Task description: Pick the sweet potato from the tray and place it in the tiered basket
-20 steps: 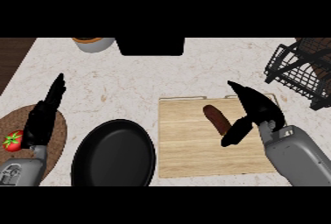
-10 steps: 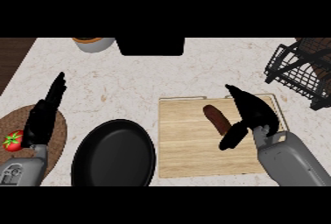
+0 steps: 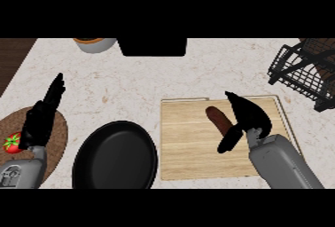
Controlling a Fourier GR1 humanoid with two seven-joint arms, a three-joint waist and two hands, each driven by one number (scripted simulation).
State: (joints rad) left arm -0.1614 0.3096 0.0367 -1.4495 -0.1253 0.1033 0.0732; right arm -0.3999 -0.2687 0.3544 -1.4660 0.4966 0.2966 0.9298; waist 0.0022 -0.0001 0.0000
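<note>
A brown sweet potato [image 3: 218, 119] lies on the wooden tray [image 3: 189, 150] right of centre. My right hand [image 3: 248, 116] is over the tray, just right of the sweet potato, fingers straight and thumb hanging down past its lower end; it is open and holds nothing. The black wire tiered basket [image 3: 302, 73] stands at the far right edge, partly cut off. My left hand [image 3: 42, 117] rests open at the left, fingers up.
A black frying pan [image 3: 116, 156] sits left of the tray. A round brown mat [image 3: 56, 133] at the left edge carries a tomato [image 3: 12, 143]. A grey bowl [image 3: 93, 44] and a dark box [image 3: 153, 46] stand at the back.
My right hand has shifted left and slightly down, closing in on the sweet potato. The sweet potato and my left hand have not moved.
</note>
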